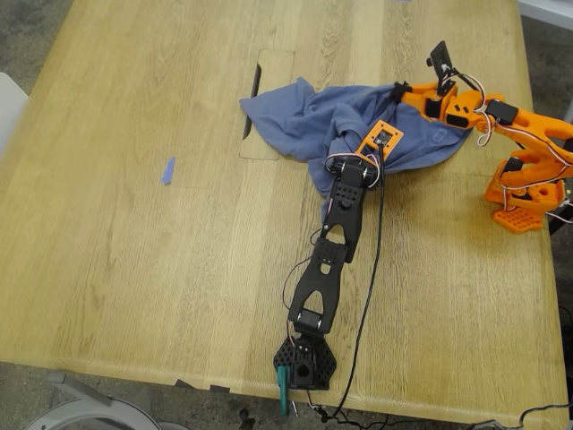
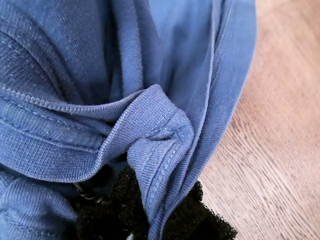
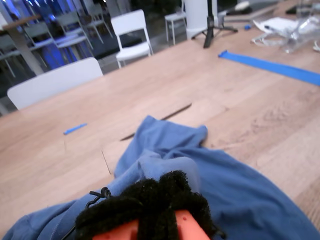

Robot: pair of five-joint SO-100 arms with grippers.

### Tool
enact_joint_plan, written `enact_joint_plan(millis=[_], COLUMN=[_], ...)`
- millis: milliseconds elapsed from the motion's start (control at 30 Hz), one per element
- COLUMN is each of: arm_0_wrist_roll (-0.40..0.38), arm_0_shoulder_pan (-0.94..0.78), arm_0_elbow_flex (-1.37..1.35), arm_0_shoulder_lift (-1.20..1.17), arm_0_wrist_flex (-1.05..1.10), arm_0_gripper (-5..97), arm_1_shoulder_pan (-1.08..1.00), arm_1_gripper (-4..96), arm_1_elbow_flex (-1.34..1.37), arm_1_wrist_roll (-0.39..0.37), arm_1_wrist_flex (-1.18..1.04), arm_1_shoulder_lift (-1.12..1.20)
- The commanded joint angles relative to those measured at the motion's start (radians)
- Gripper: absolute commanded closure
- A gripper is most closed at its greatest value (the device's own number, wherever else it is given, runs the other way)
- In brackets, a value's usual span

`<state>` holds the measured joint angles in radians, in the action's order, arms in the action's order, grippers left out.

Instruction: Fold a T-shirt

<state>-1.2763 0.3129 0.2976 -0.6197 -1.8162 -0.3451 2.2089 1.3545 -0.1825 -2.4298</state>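
The slate-blue T-shirt (image 1: 295, 116) lies crumpled on the wooden table, toward the exterior view's upper right. My first gripper (image 1: 351, 145), on the black arm, reaches into the shirt's middle. Its black foam pads (image 2: 190, 220) are shut on a bunched hem fold of the T-shirt (image 2: 155, 135), just above the tabletop. My second gripper (image 1: 400, 90), on the orange arm, meets the shirt's edge at the exterior view's right. Its black pads (image 3: 150, 195) sit together with the T-shirt (image 3: 240, 190) gathered right against them. The chest print is hidden.
A small blue tape scrap (image 1: 168, 170) lies apart from the shirt toward the exterior view's left. A rectangular cutout panel (image 1: 267, 103) with a dark slot lies partly under the shirt. The orange arm's base (image 1: 524, 193) stands near the table's edge. A blue tape strip (image 3: 272, 67) and white chairs (image 3: 132, 32) lie beyond.
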Motion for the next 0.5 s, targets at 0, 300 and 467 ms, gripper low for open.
enact_joint_plan(millis=[0, 300, 467], arm_0_wrist_roll=[-0.006, -0.006, -0.003], arm_0_shoulder_pan=[-0.029, -0.057, -0.063], arm_0_elbow_flex=[0.031, 0.031, 0.031], arm_0_shoulder_lift=[-0.236, -0.368, -0.426], arm_0_wrist_flex=[-0.012, -0.014, -0.014], arm_0_gripper=[92, 92, 92], arm_1_shoulder_pan=[0.005, 0.028, 0.049], arm_1_gripper=[91.3, 91.3, 91.3], arm_1_elbow_flex=[-0.110, -0.184, -0.209], arm_1_wrist_roll=[0.008, 0.017, 0.017], arm_1_wrist_flex=[0.044, 0.097, 0.143], arm_1_shoulder_lift=[-0.052, -0.061, -0.063])
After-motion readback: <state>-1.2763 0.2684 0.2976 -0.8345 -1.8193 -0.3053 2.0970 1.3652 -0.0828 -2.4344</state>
